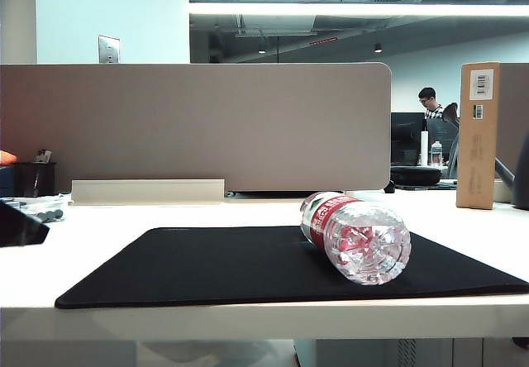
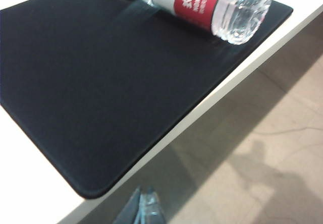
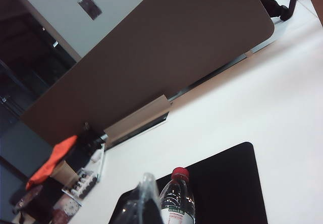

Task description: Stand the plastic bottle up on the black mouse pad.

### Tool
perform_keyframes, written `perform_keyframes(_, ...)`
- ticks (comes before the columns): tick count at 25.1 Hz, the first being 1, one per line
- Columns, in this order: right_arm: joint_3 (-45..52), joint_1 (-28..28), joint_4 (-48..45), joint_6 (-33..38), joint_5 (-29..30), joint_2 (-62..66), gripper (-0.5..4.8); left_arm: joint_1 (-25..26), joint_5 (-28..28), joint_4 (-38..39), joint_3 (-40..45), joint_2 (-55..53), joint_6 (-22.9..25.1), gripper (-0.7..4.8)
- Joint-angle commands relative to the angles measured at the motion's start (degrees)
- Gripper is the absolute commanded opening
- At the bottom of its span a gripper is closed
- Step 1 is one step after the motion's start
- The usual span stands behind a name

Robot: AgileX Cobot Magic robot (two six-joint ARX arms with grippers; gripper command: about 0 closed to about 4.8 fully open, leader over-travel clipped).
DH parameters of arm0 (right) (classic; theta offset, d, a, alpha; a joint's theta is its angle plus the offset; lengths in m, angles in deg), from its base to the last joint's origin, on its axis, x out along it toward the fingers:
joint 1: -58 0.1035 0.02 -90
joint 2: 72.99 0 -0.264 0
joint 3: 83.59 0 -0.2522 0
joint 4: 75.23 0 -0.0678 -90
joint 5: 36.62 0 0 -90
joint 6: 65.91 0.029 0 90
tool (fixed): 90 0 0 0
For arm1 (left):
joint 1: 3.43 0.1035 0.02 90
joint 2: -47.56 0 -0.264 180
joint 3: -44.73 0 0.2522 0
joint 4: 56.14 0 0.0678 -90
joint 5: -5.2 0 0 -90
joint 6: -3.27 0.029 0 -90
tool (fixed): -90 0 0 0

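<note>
The plastic bottle [image 1: 355, 235] lies on its side on the right part of the black mouse pad [image 1: 207, 264], with its ribbed base toward the exterior camera and its red cap pointing away. The left wrist view shows the bottle [image 2: 202, 4] at a far corner of the pad [image 2: 101, 82]. My left gripper [image 2: 144, 206] hangs low over the table to the left of the pad, fingers together and empty. My right gripper [image 3: 145, 186] is shut and empty. It sits high above the table, without touching the bottle.
A grey partition [image 1: 198, 127] runs along the back of the white table [image 1: 248, 317], with a pale strip [image 1: 147, 190] at its foot. A tall cardboard box [image 1: 478, 135] stands at the back right. A small tray of items [image 1: 41, 210] sits at the far left.
</note>
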Motion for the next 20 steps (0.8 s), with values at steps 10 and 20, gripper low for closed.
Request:
perform_keyframes(10, -30.69, 12.7, 10.36, -12.04, 13.07, 54.18, 0.11, 0.59, 0.0, -0.57, -0.26, 8.79, -0.02, -0.01)
perform_keyframes(20, -64.24, 23.82, 33.83, -20.2, 3.26, 97.2, 4.79, 0.59, 0.0, -0.5, -0.26, 11.1, 0.0, -0.01)
